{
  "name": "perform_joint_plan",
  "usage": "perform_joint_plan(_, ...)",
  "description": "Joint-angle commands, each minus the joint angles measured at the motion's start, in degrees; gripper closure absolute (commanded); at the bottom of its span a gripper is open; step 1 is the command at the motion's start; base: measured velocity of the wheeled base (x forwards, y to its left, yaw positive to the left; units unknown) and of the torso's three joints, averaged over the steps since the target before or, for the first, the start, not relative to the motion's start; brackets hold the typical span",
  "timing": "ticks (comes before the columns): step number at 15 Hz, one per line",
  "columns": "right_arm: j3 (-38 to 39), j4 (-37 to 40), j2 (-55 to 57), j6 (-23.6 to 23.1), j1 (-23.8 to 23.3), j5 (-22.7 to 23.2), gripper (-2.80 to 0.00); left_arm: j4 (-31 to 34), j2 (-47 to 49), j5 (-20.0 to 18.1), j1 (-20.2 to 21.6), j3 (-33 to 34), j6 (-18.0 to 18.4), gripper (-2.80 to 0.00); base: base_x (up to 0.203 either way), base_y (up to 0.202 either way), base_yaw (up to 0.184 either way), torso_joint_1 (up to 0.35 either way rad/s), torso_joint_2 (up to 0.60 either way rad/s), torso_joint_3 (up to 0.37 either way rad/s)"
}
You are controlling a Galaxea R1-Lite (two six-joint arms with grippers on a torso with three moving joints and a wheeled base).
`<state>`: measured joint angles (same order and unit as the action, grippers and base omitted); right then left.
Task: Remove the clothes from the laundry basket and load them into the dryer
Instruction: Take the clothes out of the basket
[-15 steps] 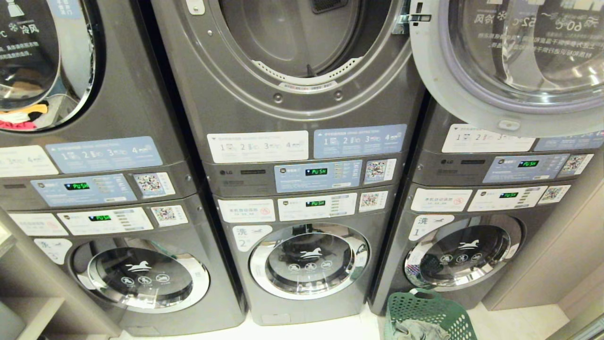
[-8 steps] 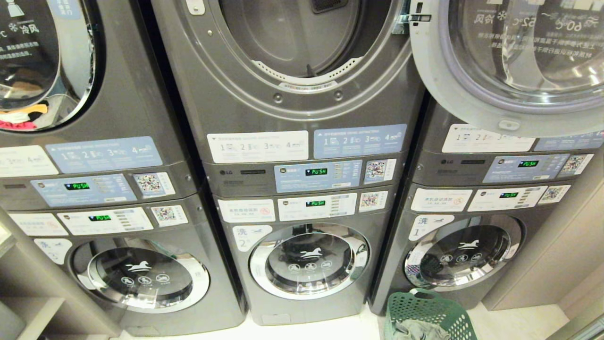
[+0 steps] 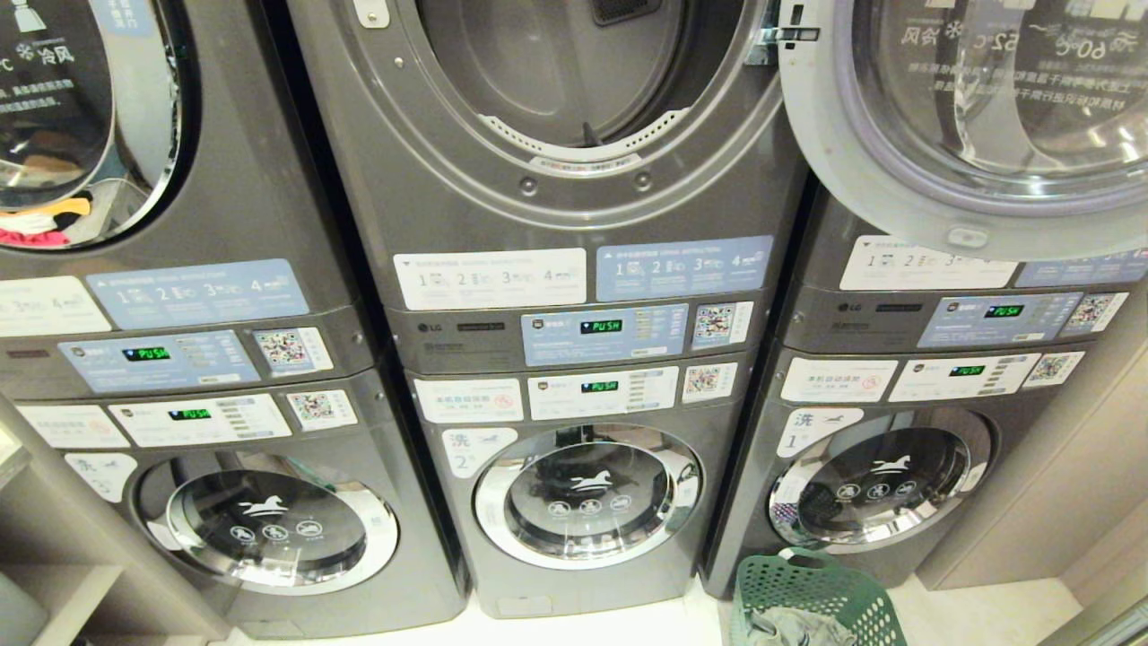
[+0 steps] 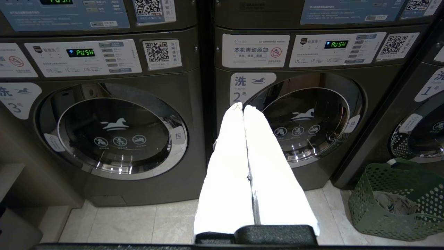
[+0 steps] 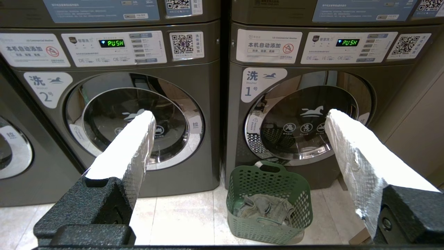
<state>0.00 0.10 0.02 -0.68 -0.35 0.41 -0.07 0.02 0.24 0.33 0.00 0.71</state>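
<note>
Clothes [image 5: 262, 205], a crumpled grey heap, lie at the bottom of the green laundry basket [image 5: 269, 182], which stands on the floor at the lower centre of the right wrist view and at the bottom right edge of the head view [image 3: 812, 592], just before the washer marked 1 [image 5: 305, 125]. Right gripper [image 5: 239, 128]: fingers spread wide apart and empty, with the basket showing below and between them, so the garments lie ahead of and beneath these jaws. Left gripper [image 4: 243, 108]: fingers pressed together, holding nothing, aimed at the washer marked 2 [image 4: 298, 121]; the basket sits far off at the lower right of its view [image 4: 395, 198]. The right arm is judged the nearer one for the first reach. The heap has no clear long axis (a pinch from above should suit it). The dryer [image 3: 574, 81], door [image 3: 969, 135] swung open, occupies the upper centre of the head view, high above the basket. Compared with the earlier head frames, nothing has shifted: basket, door and camera are unchanged, and neither arm shows in that view.
</note>
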Motion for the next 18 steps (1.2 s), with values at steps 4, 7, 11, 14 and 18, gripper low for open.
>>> perform_joint_plan(4, 0.00, -0.01, 0.06, -0.02, 0.00, 0.02, -2.80, -0.01, -0.02, 0.02, 0.02, 0.00, 0.00, 0.00, 0.000, 0.000, 0.000, 0.000, 0.00, 0.000)
perform_joint_plan(7, 0.00, -0.01, 0.06, -0.02, 0.00, 0.02, -2.80, -0.01, -0.02, 0.02, 0.02, 0.00, 0.00, 0.00, 0.000, 0.000, 0.000, 0.000, 0.00, 0.000)
perform_joint_plan(11, 0.00, -0.01, 0.06, -0.02, 0.00, 0.02, -2.80, -0.01, -0.02, 0.02, 0.02, 0.00, 0.00, 0.00, 0.000, 0.000, 0.000, 0.000, 0.00, 0.000)
perform_joint_plan(14, 0.00, -0.01, 0.06, -0.02, 0.00, 0.02, -2.80, -0.01, -0.02, 0.02, 0.02, 0.09, 0.00, 0.00, 0.000, 0.000, 0.000, 0.000, 0.00, 0.000)
perform_joint_plan(18, 0.00, -0.01, 0.06, -0.02, 0.00, 0.02, -2.80, -0.01, -0.02, 0.02, 0.02, 0.04, 0.00, 0.00, 0.000, 0.000, 0.000, 0.000, 0.00, 0.000)
